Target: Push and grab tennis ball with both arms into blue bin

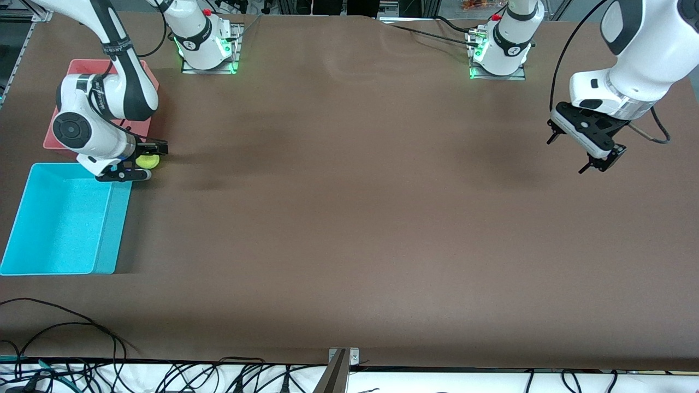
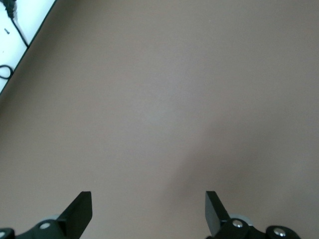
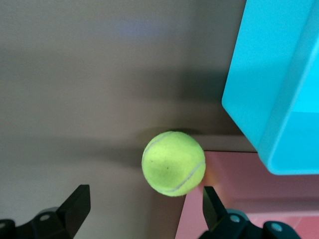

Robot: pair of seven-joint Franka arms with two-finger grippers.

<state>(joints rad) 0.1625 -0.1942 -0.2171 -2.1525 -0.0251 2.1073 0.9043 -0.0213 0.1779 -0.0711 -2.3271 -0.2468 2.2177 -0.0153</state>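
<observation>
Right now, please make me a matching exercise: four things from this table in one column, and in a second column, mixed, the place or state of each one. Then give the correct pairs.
Things
1. tennis ball
2. blue bin
3. pink bin
4. left gripper

Places or states
A. open, over bare table at the left arm's end
B. partly hidden under the right arm
C. on the table below the open fingers of the right gripper
D. nearest of the two bins to the front camera

Pairs: 1-C, 2-D, 3-B, 4-A
</observation>
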